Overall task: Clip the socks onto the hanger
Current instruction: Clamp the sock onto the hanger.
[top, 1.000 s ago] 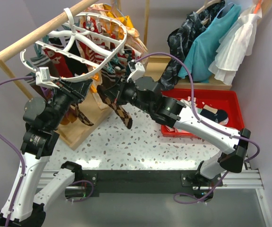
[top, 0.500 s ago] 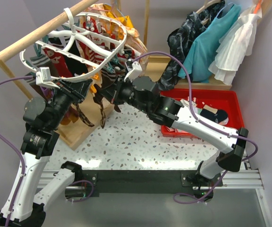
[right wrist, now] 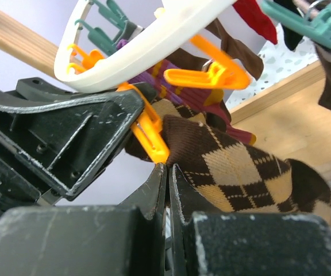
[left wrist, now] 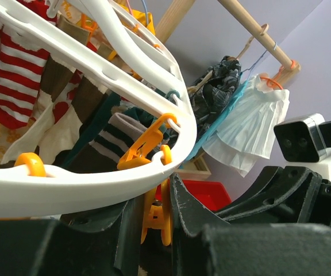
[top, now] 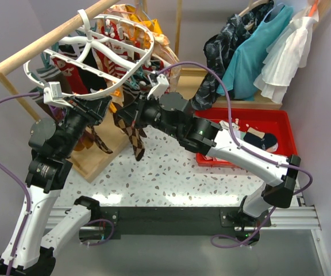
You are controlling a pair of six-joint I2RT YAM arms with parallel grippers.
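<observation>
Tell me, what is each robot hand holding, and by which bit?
The right gripper pinches the brown argyle sock by its upper end. The left gripper squeezes the lower end of an orange clip hanging from the hanger.

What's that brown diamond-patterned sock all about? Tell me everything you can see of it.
The argyle sock looks like soft knit, dark brown with tan diamonds. The right gripper pinches its upper edge, right at the tip of an orange clip under the white hanger. The rest hangs down, loose and creased, above the speckled table.
</observation>
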